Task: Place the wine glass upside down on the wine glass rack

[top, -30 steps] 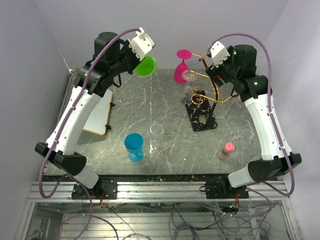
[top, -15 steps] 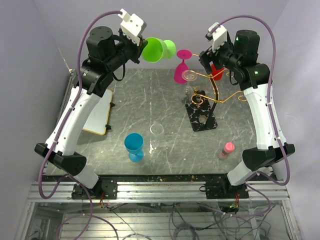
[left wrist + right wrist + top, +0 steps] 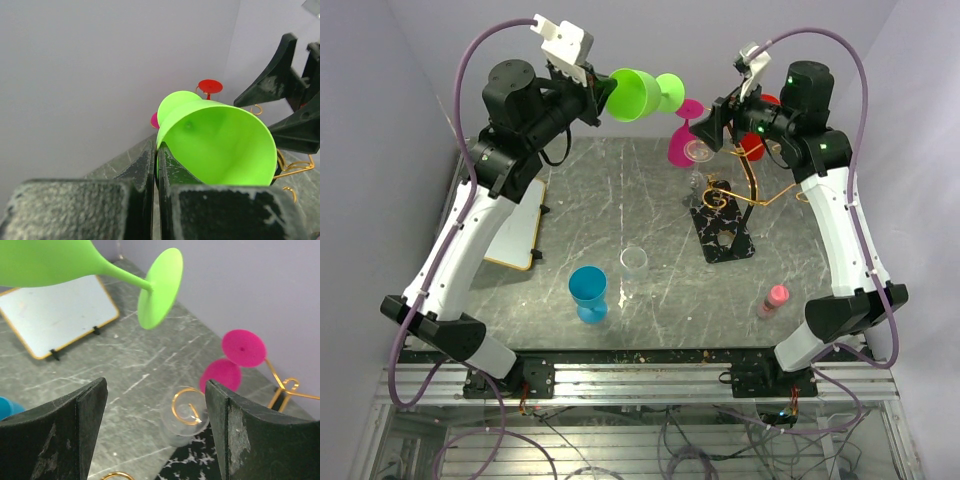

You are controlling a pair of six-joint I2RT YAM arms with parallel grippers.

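A green wine glass (image 3: 638,95) lies horizontal in the air at the back, its foot (image 3: 670,92) pointing right toward the rack. My left gripper (image 3: 595,98) is shut on its rim, as the left wrist view (image 3: 157,160) shows on the green bowl (image 3: 220,145). The gold wire rack (image 3: 752,180) stands on its black marbled base (image 3: 723,232). A pink glass (image 3: 682,140), a clear glass (image 3: 698,152) and a red glass (image 3: 755,140) hang on it upside down. My right gripper (image 3: 708,128) is open and empty just right of the green foot (image 3: 160,287), above the clear glass (image 3: 185,415).
A blue glass (image 3: 588,292) and a clear glass (image 3: 634,262) stand on the table's near middle. A small pink object (image 3: 774,298) stands at the near right. A whiteboard (image 3: 515,235) lies at the left. The back wall is close behind both grippers.
My left arm has risen and swung the green glass right toward the rack, turning it horizontal. My right gripper has moved left over the rack's arms.
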